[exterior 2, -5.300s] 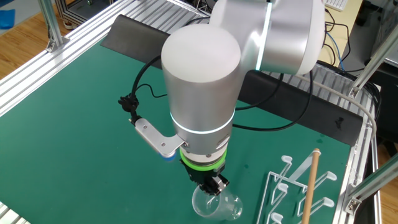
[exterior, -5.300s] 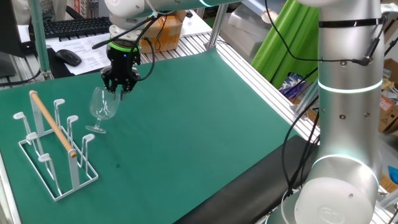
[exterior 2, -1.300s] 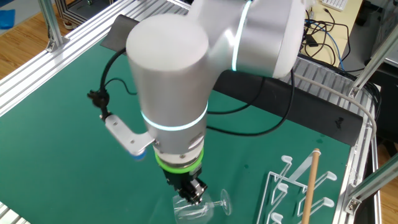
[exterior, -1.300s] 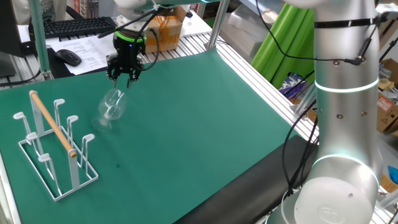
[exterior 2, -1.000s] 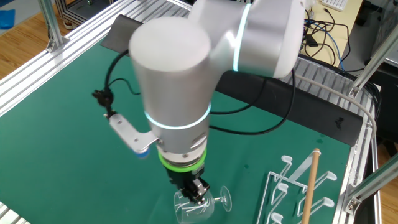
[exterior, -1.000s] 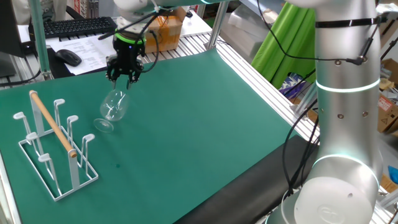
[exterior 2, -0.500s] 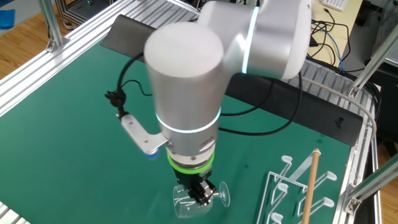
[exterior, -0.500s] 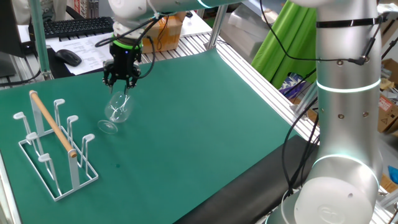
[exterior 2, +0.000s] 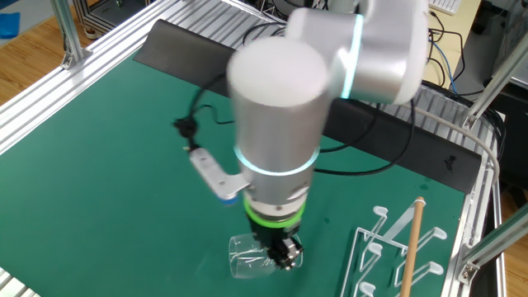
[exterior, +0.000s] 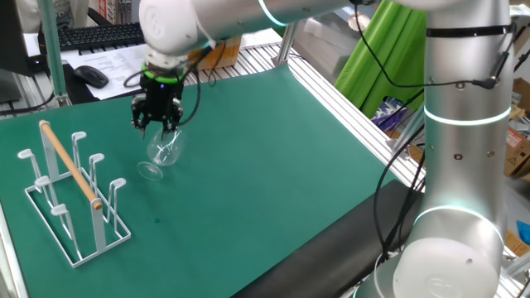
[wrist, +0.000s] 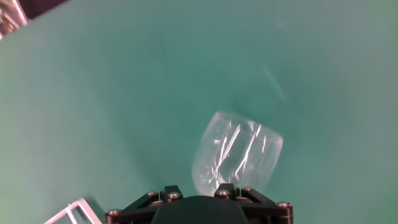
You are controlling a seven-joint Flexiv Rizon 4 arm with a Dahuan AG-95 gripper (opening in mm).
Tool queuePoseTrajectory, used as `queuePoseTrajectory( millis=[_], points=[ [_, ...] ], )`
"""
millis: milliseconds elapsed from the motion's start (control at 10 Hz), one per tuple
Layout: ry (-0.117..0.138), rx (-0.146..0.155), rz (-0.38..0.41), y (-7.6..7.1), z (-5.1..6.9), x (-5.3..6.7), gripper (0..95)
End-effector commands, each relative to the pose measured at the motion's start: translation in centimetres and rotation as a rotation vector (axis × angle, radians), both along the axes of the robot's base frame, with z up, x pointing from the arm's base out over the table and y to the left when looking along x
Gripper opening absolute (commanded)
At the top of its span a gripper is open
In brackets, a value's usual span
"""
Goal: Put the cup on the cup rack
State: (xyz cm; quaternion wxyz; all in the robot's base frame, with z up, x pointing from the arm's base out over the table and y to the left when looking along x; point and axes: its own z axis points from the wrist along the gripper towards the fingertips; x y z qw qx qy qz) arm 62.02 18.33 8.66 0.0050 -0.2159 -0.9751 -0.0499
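The cup (exterior: 165,150) is a clear glass goblet that lies on its side on the green mat, its foot (exterior: 150,171) pointing toward the rack. My gripper (exterior: 158,127) is above the cup, not holding it. In the other fixed view the cup (exterior 2: 247,256) lies almost sideways under the gripper (exterior 2: 285,252). The hand view shows the cup's bowl (wrist: 237,157) just ahead of the fingers (wrist: 225,190). The cup rack (exterior: 74,207) is white wire with a slanted wooden rod (exterior: 70,165); it stands to the left of the cup, apart from it, and a corner of the rack (wrist: 71,213) shows in the hand view.
A keyboard (exterior: 99,35), mouse (exterior: 89,76) and cardboard box (exterior: 219,41) lie beyond the mat's far edge. Aluminium rails (exterior: 348,91) border the mat on the right. The arm's thick base column (exterior: 464,165) stands at the near right.
The gripper has come down and slightly left over the last second. The cup has rolled slightly right on the mat.
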Motion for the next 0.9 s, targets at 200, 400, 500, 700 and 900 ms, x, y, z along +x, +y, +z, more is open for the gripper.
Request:
queuePoseTrajectory(
  millis=[200,400,500,700,900],
  points=[
    [0.005,0.000,-0.001,-0.08,0.23,-0.21,38.0],
    [0.002,-0.002,0.004,-0.07,0.16,-0.26,38.0],
    [0.002,-0.003,0.007,-0.07,0.16,-0.26,38.0],
    [0.002,-0.002,0.005,-0.07,0.11,-0.26,38.0],
    [0.002,-0.003,0.009,-0.07,0.10,-0.26,38.0]
  ],
)
